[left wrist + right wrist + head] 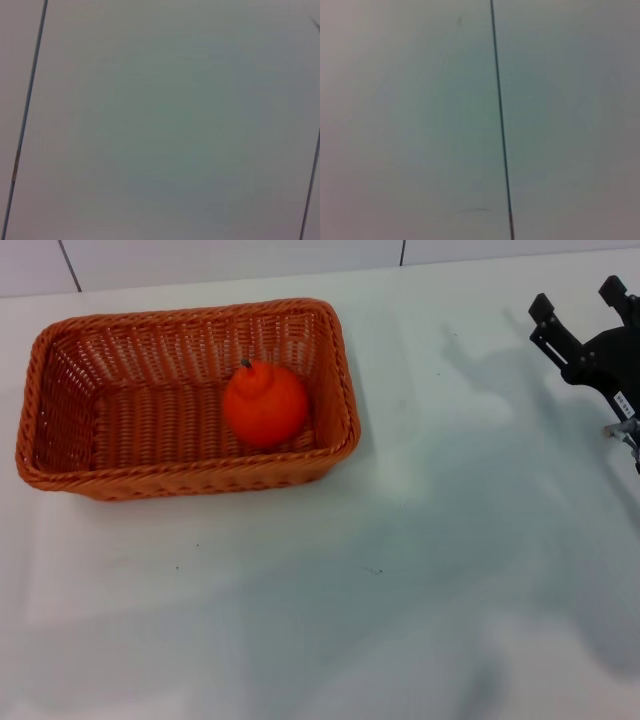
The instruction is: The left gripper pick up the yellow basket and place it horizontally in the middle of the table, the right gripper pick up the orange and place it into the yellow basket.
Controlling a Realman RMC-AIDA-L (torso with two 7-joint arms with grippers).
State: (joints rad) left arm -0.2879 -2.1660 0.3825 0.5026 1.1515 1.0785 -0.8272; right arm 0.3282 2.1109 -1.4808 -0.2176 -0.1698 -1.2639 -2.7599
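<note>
Sitting inside the yellow basket [190, 400] toward its right end, the orange [264, 404] rests on woven wicker. The basket lies lengthwise on the table [400, 590]. The right gripper [583, 308] hovers far right, fingers spread, empty.

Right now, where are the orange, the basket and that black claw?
orange [265, 405], head view, middle of its skin.
yellow basket [180, 480], head view, near wall.
right gripper [580, 310], head view, between its open fingertips.

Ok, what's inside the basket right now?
The basket holds one orange, sitting toward its right end, stem up. The rest of the woven floor is bare. Whatever lies directly beneath the orange is covered.
</note>
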